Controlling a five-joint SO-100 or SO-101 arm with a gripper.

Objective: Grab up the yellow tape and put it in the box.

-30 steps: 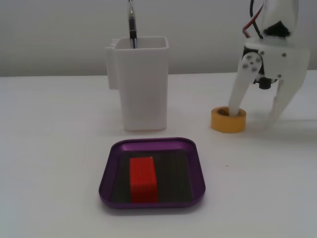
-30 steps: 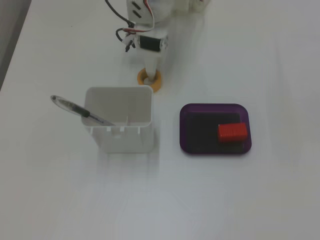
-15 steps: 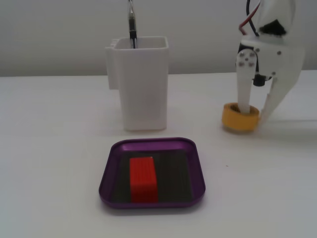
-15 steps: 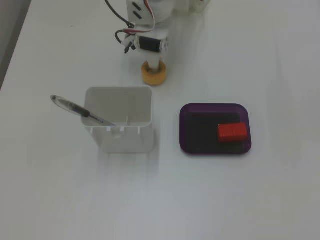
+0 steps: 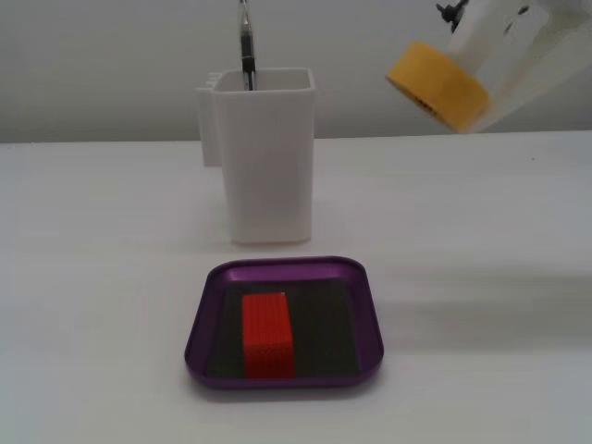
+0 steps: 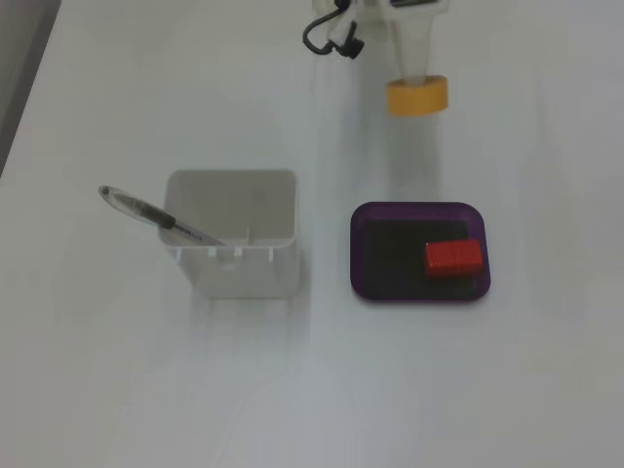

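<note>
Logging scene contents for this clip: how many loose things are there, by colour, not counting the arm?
Yellow: 1, the tape, held in the gripper off the table
Purple: 1, the tray
Red: 1, the block in the tray
White: 1, the container
Dark: 1, the pen in the container
Total: 5

The arm is raised well above the surface point(image 5: 481, 231), its white gripper point(image 5: 462, 88) angled down and toward the left of the front fixed view. The fingers point(image 6: 412, 58) are clamped on the tape point(image 5: 437, 85), which hangs tilted in the air.
</note>
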